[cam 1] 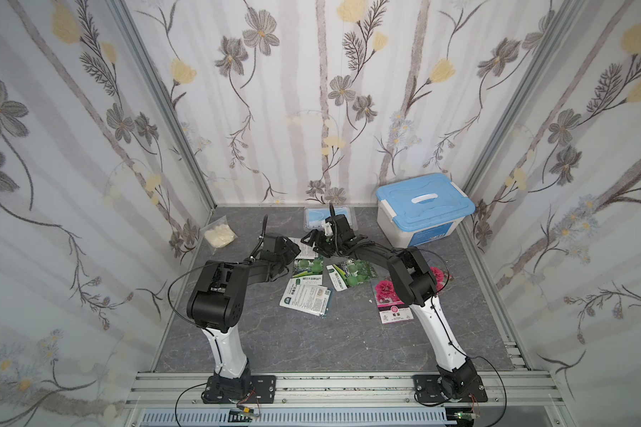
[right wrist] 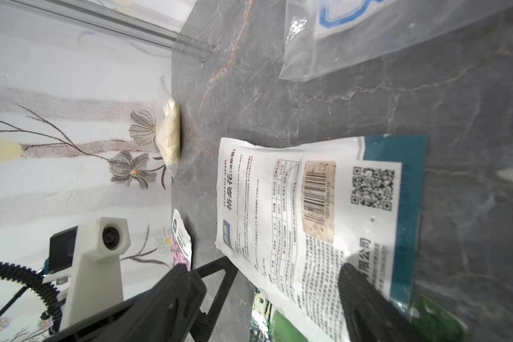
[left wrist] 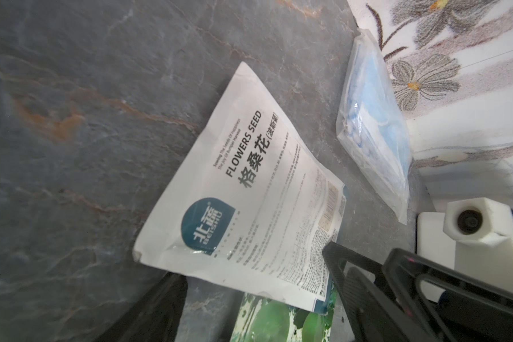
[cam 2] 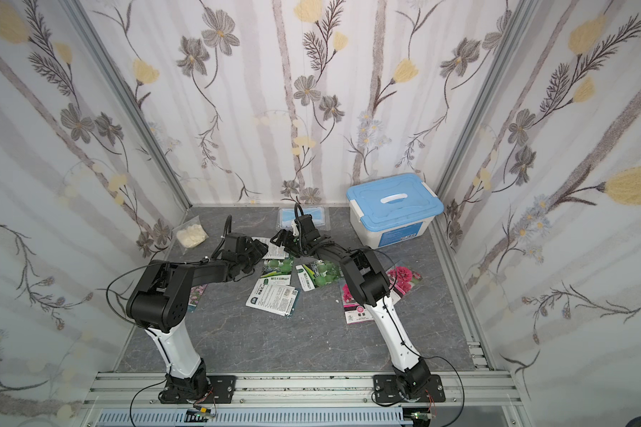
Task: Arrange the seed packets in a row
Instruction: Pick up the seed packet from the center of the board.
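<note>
a: starting at the left, what's there?
b: a small clear bag of cream stuff (cam 1: pixel 220 234) in the far left corner, against the wall. nearer, a purple-flower packet (cam 2: pixel 197 294) peeks out from under the left arm
a: and the left gripper (left wrist: pixel 253 266)?
b: jaws spread wide, low over the grey tabletop (cam 1: pixel 311 340), with the near edge of a white-backed packet (left wrist: pixel 249 192) between them. it lies face down
a: the right gripper (right wrist: pixel 267 269)?
b: it faces the left one across that same packet, also spread wide. neither pincer is clamped on it
a: the other seed packets?
b: scattered mid-table, not in a row. a green gourd packet (cam 1: pixel 308 270) is tucked under the white-backed one, and face-down white packets (cam 1: pixel 306 295) overlap nearer the robot. then a second gourd packet (cam 1: pixel 350 275), a red-pink bloom packet (cam 1: pixel 385 295) in front of the right arm, and a second bloom packet (cam 1: pixel 439 275) behind it
a: at the back?
b: a bagged blue mask (cam 1: pixel 313 218) behind the right gripper, then a blue-lidded white box (cam 1: pixel 424 207) in the far right corner
</note>
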Controlling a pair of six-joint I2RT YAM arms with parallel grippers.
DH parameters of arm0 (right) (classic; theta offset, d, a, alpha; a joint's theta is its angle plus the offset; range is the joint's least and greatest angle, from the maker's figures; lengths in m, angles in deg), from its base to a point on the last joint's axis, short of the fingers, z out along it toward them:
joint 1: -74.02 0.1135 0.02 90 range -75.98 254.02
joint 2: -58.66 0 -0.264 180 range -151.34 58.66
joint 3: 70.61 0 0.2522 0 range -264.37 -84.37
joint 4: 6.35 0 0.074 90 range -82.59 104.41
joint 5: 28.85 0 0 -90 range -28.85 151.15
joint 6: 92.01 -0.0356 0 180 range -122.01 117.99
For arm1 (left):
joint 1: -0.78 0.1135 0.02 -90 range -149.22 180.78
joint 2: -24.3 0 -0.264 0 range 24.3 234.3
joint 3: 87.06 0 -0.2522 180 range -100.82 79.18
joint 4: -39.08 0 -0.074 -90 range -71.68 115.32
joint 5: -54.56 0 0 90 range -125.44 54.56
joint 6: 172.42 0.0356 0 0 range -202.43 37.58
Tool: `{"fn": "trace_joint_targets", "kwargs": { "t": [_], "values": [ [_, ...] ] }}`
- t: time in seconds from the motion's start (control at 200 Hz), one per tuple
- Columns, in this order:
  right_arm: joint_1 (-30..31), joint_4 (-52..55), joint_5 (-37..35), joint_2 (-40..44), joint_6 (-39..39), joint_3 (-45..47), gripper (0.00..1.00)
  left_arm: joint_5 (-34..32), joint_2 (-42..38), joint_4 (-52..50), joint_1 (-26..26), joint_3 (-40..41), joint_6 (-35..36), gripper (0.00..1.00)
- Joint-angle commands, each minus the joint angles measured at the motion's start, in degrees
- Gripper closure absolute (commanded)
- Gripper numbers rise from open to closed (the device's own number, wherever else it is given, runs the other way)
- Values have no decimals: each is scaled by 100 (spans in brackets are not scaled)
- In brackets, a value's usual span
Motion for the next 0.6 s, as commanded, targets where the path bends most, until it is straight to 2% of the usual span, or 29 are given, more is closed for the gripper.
{"fn": "trace_joint_targets", "kwargs": {
  "t": [0.0, 0.26, 0.485, 0.594],
  "values": [
    [16, 459, -70, 16, -458, 16, 19, -98, 115, 71, -36, 61, -61, 16],
    [25, 309, -7, 171, -940, 328, 20, -82, 345, 486, -94, 40, -82, 32],
    [25, 200, 105, 269, -1039, 575, 21, -68, 563, 725, -94, -122, -35, 48],
    [26, 113, 146, 329, -1065, 732, 21, -8, 692, 892, -103, -209, -33, 52]
  ]
}}
